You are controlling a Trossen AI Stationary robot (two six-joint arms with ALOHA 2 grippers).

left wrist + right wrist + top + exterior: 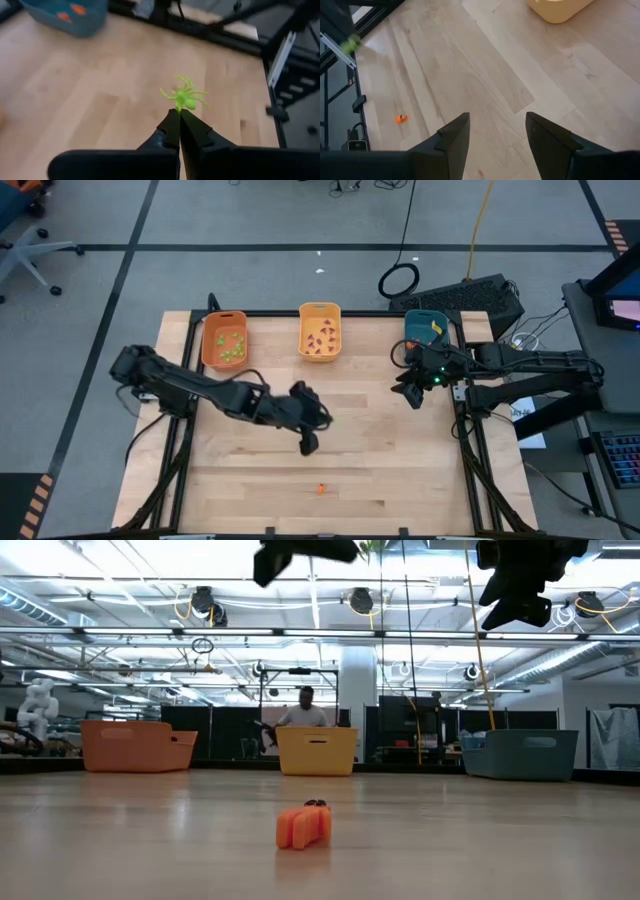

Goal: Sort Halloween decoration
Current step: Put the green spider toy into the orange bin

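Left gripper (179,116) over mid-table, fingers pressed together on a light green spider trinket (184,97) — held by one end, legs splayed past the fingertips, lifted clear of the wood. From above, same gripper (307,442) at the end of the left arm, which reaches in from the table's left edge.

Right gripper (497,131) near the table's right side, just in front of the teal bin (424,329), fingers spread apart w/ nothing between them; bare planks below. From above, seen at (411,394).

One orange trinket (321,489) lying alone on the table (400,470) near the front edge, well apart from both grippers. Low view: same piece (303,826) in the foreground, resting flat on the wood. Also visible small in the right wrist view (399,118).

Three bins in a row along the far edge: orange bin (224,338) at left w/ light green pieces inside, yellow bin (320,331) in the middle w/ dark purplish pieces, teal bin at right w/ orange pieces — a couple of those showing in the left wrist view too.

Person (305,710) in the room behind the table, partly hidden by the yellow bin in the low view.
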